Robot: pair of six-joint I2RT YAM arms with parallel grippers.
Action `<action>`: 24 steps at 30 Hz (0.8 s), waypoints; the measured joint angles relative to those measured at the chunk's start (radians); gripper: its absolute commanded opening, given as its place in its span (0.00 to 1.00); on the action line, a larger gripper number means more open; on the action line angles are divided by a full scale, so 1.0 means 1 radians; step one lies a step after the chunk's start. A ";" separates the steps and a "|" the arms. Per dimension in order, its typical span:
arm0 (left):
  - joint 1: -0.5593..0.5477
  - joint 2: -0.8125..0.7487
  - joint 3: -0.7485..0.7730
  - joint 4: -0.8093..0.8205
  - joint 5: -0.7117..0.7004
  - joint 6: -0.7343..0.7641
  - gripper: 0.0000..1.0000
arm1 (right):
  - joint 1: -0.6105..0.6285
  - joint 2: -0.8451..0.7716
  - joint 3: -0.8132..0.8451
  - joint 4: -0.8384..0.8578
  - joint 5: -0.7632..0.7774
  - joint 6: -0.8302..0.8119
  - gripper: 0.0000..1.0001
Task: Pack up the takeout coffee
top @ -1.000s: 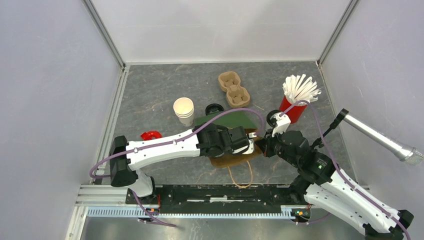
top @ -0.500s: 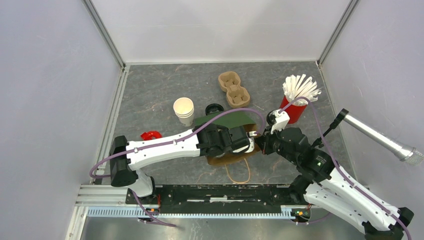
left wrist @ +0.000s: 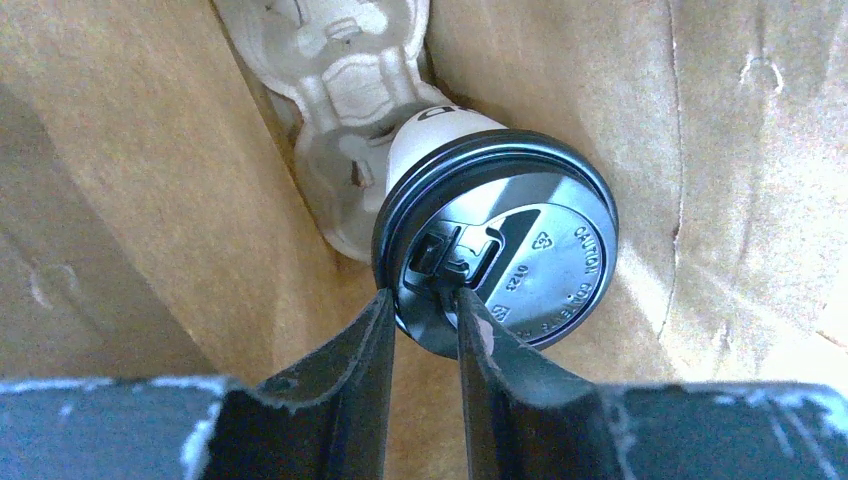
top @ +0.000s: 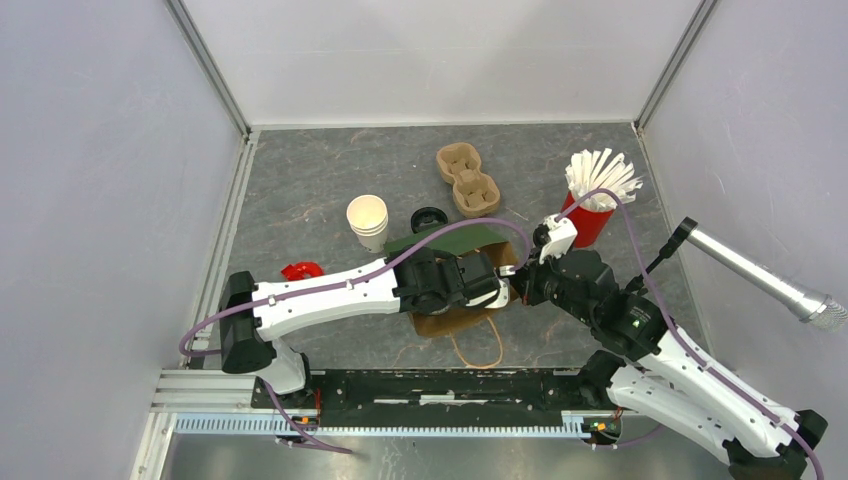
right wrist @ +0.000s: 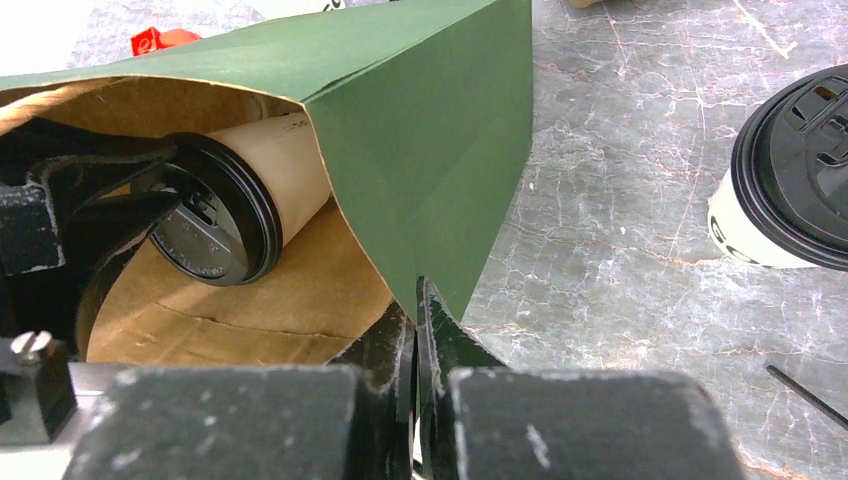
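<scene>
Inside the paper bag [right wrist: 420, 120], which is laid on its side on the worktop [right wrist: 620, 150], the takeout coffee [left wrist: 435, 140] is found tipped over. Its long axis is run into the bag, with the base end deep by a pulp carrier [left wrist: 340, 60] and the black lid [left wrist: 540, 250] turned toward the mouth. The left hand [left wrist: 425, 305] is set directly before the lid and appears clamped on its rim, one finger on the lid's face and the other under its edge; it is much the nearer hand. The right hand [right wrist: 415, 300] is pressed together on the bag's green edge, so the mouth is held open. A white cup wall with dark lettering is shown behind the glossy, embossed lid. Any withdrawal is judged to be needed straight back along that axis. A second lidded cup [right wrist: 790, 170] is seen outside on the worktop.
</scene>
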 measured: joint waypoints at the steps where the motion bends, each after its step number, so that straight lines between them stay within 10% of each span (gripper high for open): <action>1: 0.000 0.000 0.000 0.000 0.005 0.000 0.33 | 0.000 0.003 0.001 0.001 0.000 0.000 0.00; 24: 0.000 0.032 -0.023 -0.021 -0.016 0.027 0.39 | 0.000 0.016 0.011 0.003 -0.021 -0.002 0.00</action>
